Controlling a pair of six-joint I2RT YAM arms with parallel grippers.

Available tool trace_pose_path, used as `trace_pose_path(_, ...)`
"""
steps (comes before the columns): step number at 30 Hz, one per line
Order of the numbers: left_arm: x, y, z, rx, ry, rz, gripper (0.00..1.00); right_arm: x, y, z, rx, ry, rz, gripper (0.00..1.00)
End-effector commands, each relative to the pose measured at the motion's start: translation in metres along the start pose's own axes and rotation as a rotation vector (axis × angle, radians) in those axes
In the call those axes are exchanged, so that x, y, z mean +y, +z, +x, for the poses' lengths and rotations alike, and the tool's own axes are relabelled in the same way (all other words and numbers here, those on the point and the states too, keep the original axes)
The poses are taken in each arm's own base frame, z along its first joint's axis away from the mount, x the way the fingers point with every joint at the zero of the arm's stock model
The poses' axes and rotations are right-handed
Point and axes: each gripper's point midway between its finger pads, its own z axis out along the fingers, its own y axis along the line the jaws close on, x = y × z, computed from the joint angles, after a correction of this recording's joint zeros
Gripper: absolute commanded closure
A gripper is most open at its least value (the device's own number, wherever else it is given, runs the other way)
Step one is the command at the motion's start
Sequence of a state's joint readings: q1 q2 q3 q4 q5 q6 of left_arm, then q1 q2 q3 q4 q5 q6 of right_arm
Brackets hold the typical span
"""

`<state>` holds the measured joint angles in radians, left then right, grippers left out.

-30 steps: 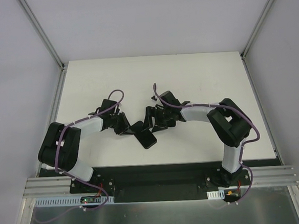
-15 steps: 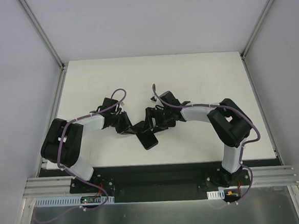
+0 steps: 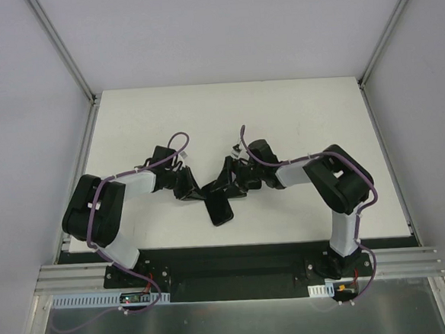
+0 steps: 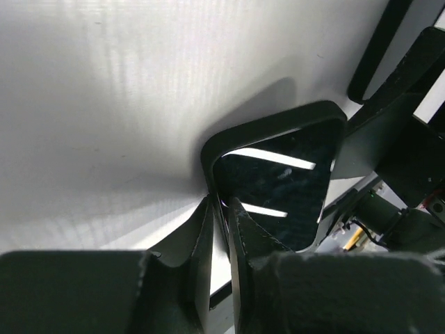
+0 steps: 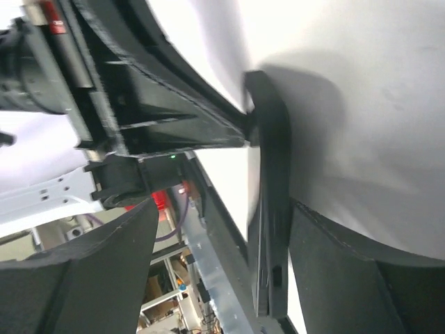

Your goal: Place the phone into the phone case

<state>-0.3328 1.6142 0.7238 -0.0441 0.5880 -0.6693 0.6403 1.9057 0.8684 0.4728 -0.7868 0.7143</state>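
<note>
Phone point(image 4: 278, 184) sits screen-up inside phone case point(image 4: 272, 122), mid-table point(image 4: 104, 104). Left pincer point(image 4: 221, 229) is clamped on the phone case corner. Right pincer point(image 5: 224, 209) is spread wide, astride it. Press edges in evenly, with the case pinned.

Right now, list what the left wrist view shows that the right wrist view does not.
Left wrist only: the phone seen face-on, a glossy screen with light streaks, framed by the matte rim of the case. The left gripper has its jaws pinched on that rim near a corner.
Right wrist only: the case edge-on, its side wall with a small slot, lying between the wide-open jaws of the right gripper.
Both: the white table, the case, and the other arm's gripper.
</note>
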Motion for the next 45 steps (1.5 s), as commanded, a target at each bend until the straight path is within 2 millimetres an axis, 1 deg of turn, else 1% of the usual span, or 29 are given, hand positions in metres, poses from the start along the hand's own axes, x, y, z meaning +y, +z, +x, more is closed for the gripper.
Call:
trace_pose_path(1, -0.031, 0.001, 0.015, 0.087, 0.026, 0.156, 0.9, 0.06, -0.002, 0.001, 0.022, -0.12, -0.236, 0.26)
trace_pose_path(5, -0.032, 0.0, 0.018, 0.09, 0.021, 0.162, 0.9, 0.051, -0.001, 0.001, 0.014, -0.094, -0.211, 0.28)
trace_pose_path(10, -0.027, 0.001, 0.02, 0.088, 0.016, 0.149, 0.89, 0.025, -0.003, 0.0, -0.006, -0.041, -0.128, 0.32)
trace_pose_path(12, -0.027, 0.001, 0.019, 0.085, 0.015, 0.147, 0.89, 0.012, -0.005, 0.005, 0.005, -0.043, -0.065, 0.35)
trace_pose_path(15, -0.027, 0.0, 0.019, 0.082, 0.019, 0.148, 0.89, 0.003, -0.009, 0.008, 0.001, -0.064, -0.006, 0.39)
trace_pose_path(16, -0.027, 0.0, 0.019, 0.082, 0.019, 0.148, 0.89, 0.0, -0.009, 0.008, -0.003, -0.067, 0.007, 0.42)
trace_pose_path(17, -0.027, 0.0, 0.019, 0.084, 0.019, 0.149, 0.89, -0.002, -0.01, 0.009, 0.0, -0.068, 0.02, 0.51)
trace_pose_path(19, -0.027, 0.0, 0.019, 0.082, 0.02, 0.148, 0.88, -0.005, -0.011, 0.009, -0.004, -0.067, 0.035, 0.59)
trace_pose_path(20, -0.028, 0.0, 0.019, 0.081, 0.025, 0.151, 0.88, -0.006, -0.011, 0.009, 0.0, -0.068, 0.039, 0.66)
trace_pose_path(21, -0.029, -0.001, 0.019, 0.08, 0.027, 0.152, 0.87, -0.007, -0.011, 0.009, -0.001, -0.066, 0.044, 0.69)
trace_pose_path(22, -0.03, -0.002, 0.02, 0.086, 0.03, 0.159, 0.86, -0.008, -0.011, 0.009, 0.0, -0.065, 0.045, 0.71)
trace_pose_path(23, -0.032, -0.005, 0.02, 0.084, 0.052, 0.167, 0.81, -0.007, -0.012, 0.009, 0.0, -0.068, 0.043, 0.77)
trace_pose_path(25, -0.033, -0.013, 0.019, 0.084, 0.062, 0.158, 0.74, -0.007, -0.014, 0.008, -0.003, -0.072, 0.039, 0.82)
trace_pose_path(26, -0.036, -0.02, 0.016, 0.059, 0.099, 0.165, 0.7, -0.004, -0.017, 0.007, -0.005, -0.077, 0.03, 0.84)
trace_pose_path(27, -0.036, -0.025, 0.014, 0.043, 0.113, 0.162, 0.59, -0.002, -0.019, 0.006, 0.002, -0.078, 0.017, 0.86)
trace_pose_path(28, -0.036, -0.031, 0.013, 0.03, 0.125, 0.158, 0.55, 0.0, -0.022, 0.005, 0.002, -0.079, 0.006, 0.87)
trace_pose_path(29, -0.04, -0.042, 0.012, 0.003, 0.163, 0.178, 0.52, 0.006, -0.025, 0.004, 0.0, -0.091, -0.009, 0.89)
trace_pose_path(30, -0.04, -0.047, 0.014, -0.005, 0.177, 0.187, 0.46, 0.01, -0.03, 0.004, 0.007, -0.092, -0.028, 0.9)
trace_pose_path(31, -0.042, -0.051, 0.016, -0.012, 0.193, 0.199, 0.43, 0.014, -0.033, 0.003, 0.008, -0.1, -0.043, 0.9)
trace_pose_path(32, -0.049, -0.059, 0.02, -0.02, 0.228, 0.235, 0.41, 0.023, -0.038, 0.002, 0.005, -0.111, -0.064, 0.9)
trace_pose_path(34, -0.053, -0.064, 0.029, -0.003, 0.251, 0.275, 0.36, 0.036, -0.047, 0.001, 0.019, -0.116, -0.116, 0.9)
trace_pose_path(36, -0.063, -0.071, 0.039, 0.026, 0.292, 0.35, 0.34, 0.056, -0.058, 0.002, 0.034, -0.147, -0.19, 0.9)
trace_pose_path(37, -0.066, -0.073, 0.041, 0.028, 0.306, 0.37, 0.34, 0.062, -0.061, 0.003, 0.037, -0.158, -0.213, 0.9)
trace_pose_path(38, -0.069, -0.076, 0.042, 0.024, 0.318, 0.386, 0.33, 0.074, -0.067, 0.002, 0.03, -0.172, -0.246, 0.9)
trace_pose_path(40, -0.075, -0.081, 0.046, 0.029, 0.341, 0.422, 0.33, 0.085, -0.073, 0.004, 0.037, -0.181, -0.28, 0.9)
trace_pose_path(41, -0.079, -0.084, 0.048, 0.032, 0.35, 0.443, 0.32, 0.095, -0.078, 0.002, 0.026, -0.189, -0.307, 0.9)
trace_pose_path(43, -0.087, -0.089, 0.05, 0.035, 0.377, 0.5, 0.32, 0.104, -0.083, 0.003, 0.026, -0.181, -0.344, 0.89)
trace_pose_path(44, -0.091, -0.09, 0.05, 0.038, 0.369, 0.52, 0.32, 0.116, -0.086, 0.0, 0.002, -0.235, -0.397, 0.89)
trace_pose_path(45, -0.091, -0.09, 0.052, 0.046, 0.362, 0.536, 0.32, 0.122, -0.089, 0.003, 0.018, -0.161, -0.425, 0.89)
